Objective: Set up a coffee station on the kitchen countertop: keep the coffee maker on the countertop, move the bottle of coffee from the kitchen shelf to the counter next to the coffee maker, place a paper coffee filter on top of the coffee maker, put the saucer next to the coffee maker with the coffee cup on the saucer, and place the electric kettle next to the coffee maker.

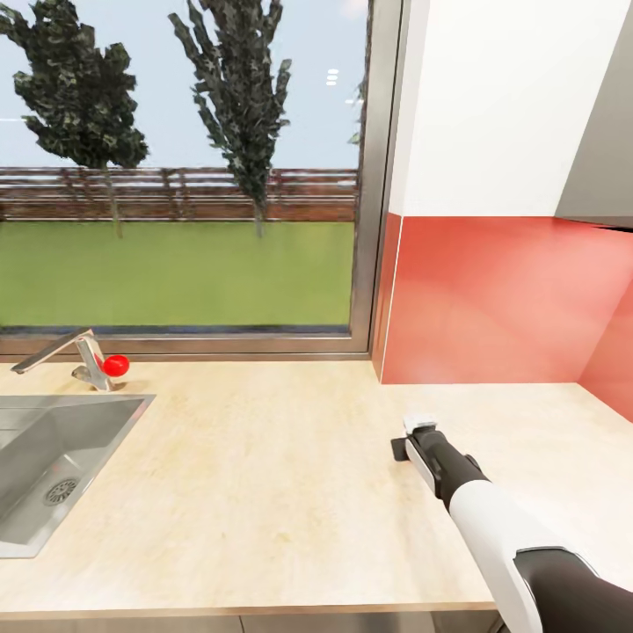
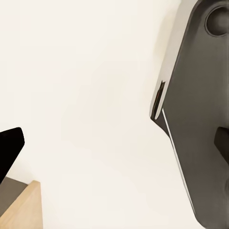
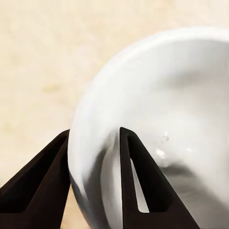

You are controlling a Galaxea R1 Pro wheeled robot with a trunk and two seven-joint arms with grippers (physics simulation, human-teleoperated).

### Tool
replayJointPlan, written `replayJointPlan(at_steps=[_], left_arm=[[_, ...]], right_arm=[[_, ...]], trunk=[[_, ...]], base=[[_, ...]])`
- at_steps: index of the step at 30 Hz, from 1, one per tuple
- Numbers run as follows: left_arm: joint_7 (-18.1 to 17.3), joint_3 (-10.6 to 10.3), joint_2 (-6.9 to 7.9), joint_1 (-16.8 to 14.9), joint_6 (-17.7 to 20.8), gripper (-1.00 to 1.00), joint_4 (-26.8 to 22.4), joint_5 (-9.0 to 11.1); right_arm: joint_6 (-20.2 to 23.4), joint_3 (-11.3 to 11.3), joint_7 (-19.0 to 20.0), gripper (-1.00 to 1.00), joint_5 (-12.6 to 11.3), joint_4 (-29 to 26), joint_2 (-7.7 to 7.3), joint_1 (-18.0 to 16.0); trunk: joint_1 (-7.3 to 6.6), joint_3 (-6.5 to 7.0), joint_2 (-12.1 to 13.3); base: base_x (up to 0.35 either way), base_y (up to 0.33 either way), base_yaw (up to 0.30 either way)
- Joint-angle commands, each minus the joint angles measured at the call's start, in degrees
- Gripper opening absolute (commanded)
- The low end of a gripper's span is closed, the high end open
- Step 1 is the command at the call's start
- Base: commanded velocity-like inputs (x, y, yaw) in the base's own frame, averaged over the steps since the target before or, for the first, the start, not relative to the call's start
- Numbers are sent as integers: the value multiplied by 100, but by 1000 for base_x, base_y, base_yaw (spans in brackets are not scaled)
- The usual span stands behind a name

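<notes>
My right gripper (image 1: 417, 437) hangs low over the right part of the light wood kitchen countertop (image 1: 264, 483), in front of the red backsplash. It is shut on the rim of the white coffee cup (image 1: 421, 421). In the right wrist view the coffee cup (image 3: 181, 95) is close up, with one dark finger (image 3: 136, 181) inside the bowl and the other outside, the right gripper (image 3: 94, 131) straddling its wall. Whether the cup touches the counter cannot be told. Two black fingertips (image 2: 9, 150) of the left gripper appear, one against a pale surface.
A steel sink (image 1: 53, 466) is sunk into the counter at the left, with a faucet (image 1: 75, 356) and a red knob (image 1: 116, 365) behind it. A large window (image 1: 185, 167) spans the back; the red backsplash (image 1: 501, 299) closes the right corner. A dark grey robot part (image 2: 200, 119) is in the left wrist view.
</notes>
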Motion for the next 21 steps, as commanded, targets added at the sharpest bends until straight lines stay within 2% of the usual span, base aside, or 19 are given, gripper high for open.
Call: replayJointPlan(at_steps=[1,4,15,21], left_arm=[[24,49,1,-7,-26,100,13,-57],[24,52,4,-7,-26,100,7,-57],[24,54,25,-13,-26,100,-1,-62],[31,56,26,-15,-34,100,-10,-69]], right_arm=[[35,16,2,-100,-17,-17,2,-3],[35,10,2,-100,-18,-210,6,-3],[78,23,-2,-100,-32,-1631,24,-3],[84,28,-7,-100,-35,-2234,273,-3]], trunk=[[4,-14,-12],[4,-14,-12],[4,-14,-12],[4,-14,-12]], base=[[0,0,0],[0,0,0],[0,0,0],[0,0,0]])
